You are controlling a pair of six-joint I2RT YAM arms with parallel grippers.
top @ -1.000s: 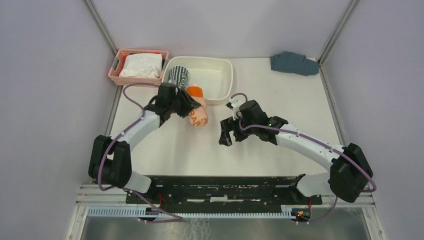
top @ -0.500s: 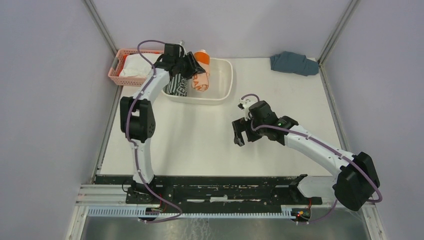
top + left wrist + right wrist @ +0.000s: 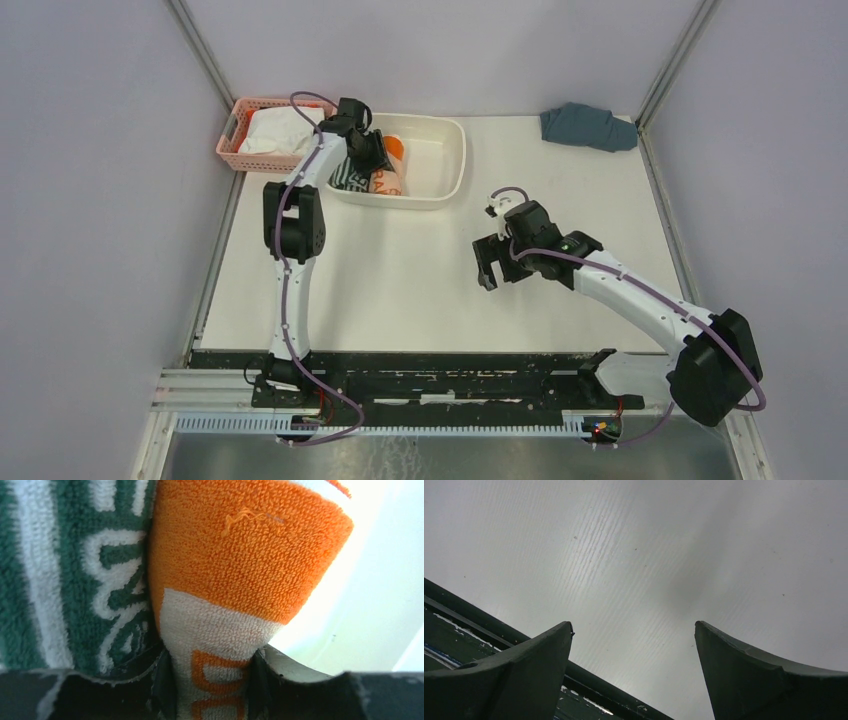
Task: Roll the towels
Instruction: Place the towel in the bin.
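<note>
The rolled orange towel (image 3: 388,174) (image 3: 240,560) lies in the white tub (image 3: 447,160), pressed against the rolled green-and-white striped towel (image 3: 348,178) (image 3: 70,570) on its left. My left gripper (image 3: 370,160) (image 3: 210,690) reaches over the tub and is shut on the orange towel's pale lettered end, a finger on each side. My right gripper (image 3: 486,266) (image 3: 634,645) hangs open over bare table right of centre, nothing between its fingers.
A pink basket (image 3: 234,140) with a white cloth (image 3: 282,130) stands left of the tub. A blue-grey cloth (image 3: 588,126) lies at the far right corner. Grey walls close the table at back and sides.
My left arm carried the orange towel from the table up over the tub and lowered it in beside the striped one. My right gripper drew back to the right and opened a little wider.
</note>
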